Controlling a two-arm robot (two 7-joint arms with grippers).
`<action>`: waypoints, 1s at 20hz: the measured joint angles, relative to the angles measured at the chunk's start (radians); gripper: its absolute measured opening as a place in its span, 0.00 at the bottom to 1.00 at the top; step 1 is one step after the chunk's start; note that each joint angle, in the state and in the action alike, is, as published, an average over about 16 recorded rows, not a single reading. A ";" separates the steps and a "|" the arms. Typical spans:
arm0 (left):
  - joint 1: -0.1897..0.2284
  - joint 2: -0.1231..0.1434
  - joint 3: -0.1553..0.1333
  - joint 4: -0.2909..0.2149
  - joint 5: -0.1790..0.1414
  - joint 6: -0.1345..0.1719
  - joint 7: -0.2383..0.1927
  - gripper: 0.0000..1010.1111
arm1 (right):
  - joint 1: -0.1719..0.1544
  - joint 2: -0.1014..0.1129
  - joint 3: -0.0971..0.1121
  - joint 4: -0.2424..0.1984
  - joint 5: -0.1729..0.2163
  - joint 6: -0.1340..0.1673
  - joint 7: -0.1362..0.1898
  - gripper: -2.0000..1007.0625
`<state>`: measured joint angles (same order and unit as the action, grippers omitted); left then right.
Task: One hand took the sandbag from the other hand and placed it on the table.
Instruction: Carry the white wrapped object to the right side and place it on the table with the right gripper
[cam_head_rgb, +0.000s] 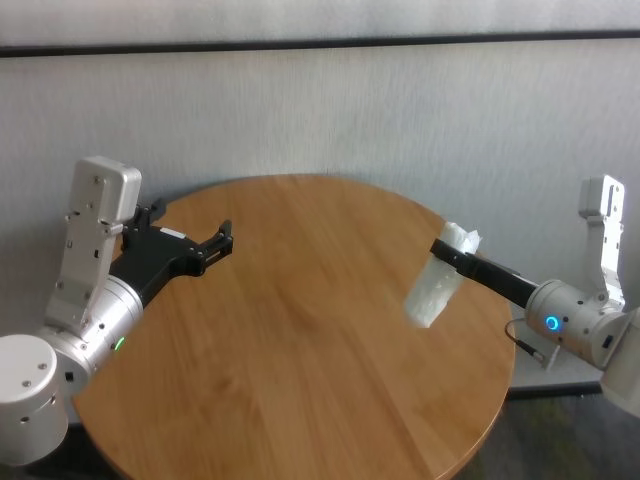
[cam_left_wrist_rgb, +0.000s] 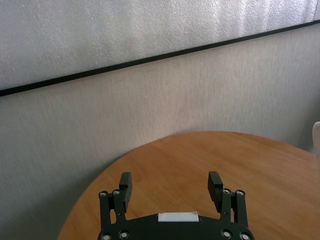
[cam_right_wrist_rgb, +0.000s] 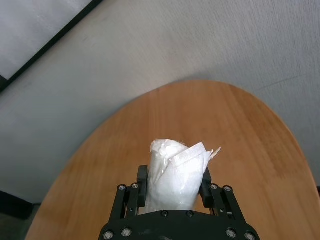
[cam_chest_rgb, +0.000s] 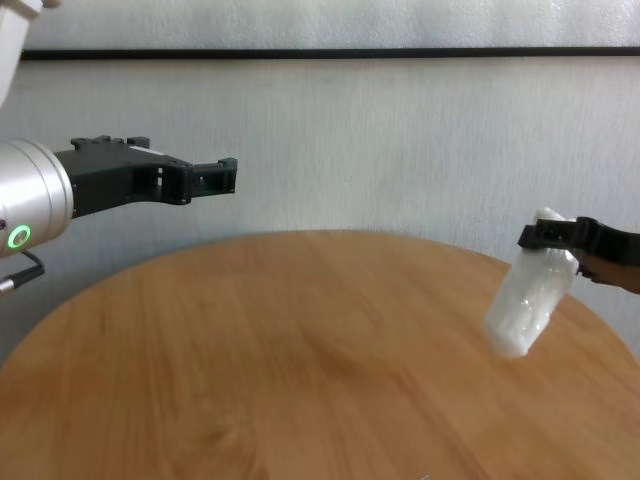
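Pale textured wall with a dark horizontal stripe behind a round wooden counter (cam_head_rgb: 300, 340). Right pincer (cam_head_rgb: 450, 252), blue ring on its wrist, is clamped on the white sandbag (cam_head_rgb: 434, 290) near the bag's upper end; bag hangs tilted, clear above the counter's right edge, not touching the wood. Left pincer (cam_head_rgb: 222, 243), green ring, is held above the counter's left edge, fingers (cam_left_wrist_rgb: 215, 186) spread wide, nothing between them. Both pincers well apart across the counter.

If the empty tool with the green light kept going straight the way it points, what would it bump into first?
Probably nothing on the table: the open left tool points over bare wood toward the grey wall, which it would likely meet first.
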<state>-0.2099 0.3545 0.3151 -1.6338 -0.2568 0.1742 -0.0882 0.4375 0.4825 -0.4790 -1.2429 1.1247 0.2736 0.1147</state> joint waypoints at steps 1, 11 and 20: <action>0.000 0.000 0.000 0.000 0.000 0.000 0.000 0.99 | 0.003 0.002 0.000 0.004 -0.005 0.005 0.003 0.59; 0.000 0.000 0.000 0.000 0.000 0.000 0.000 0.99 | 0.044 0.023 -0.017 0.062 -0.062 0.049 0.051 0.59; 0.000 0.000 0.000 0.000 0.000 0.000 0.000 0.99 | 0.079 0.024 -0.032 0.124 -0.113 0.066 0.091 0.59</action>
<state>-0.2099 0.3545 0.3152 -1.6337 -0.2568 0.1741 -0.0882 0.5164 0.5064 -0.5112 -1.1191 1.0115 0.3399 0.2060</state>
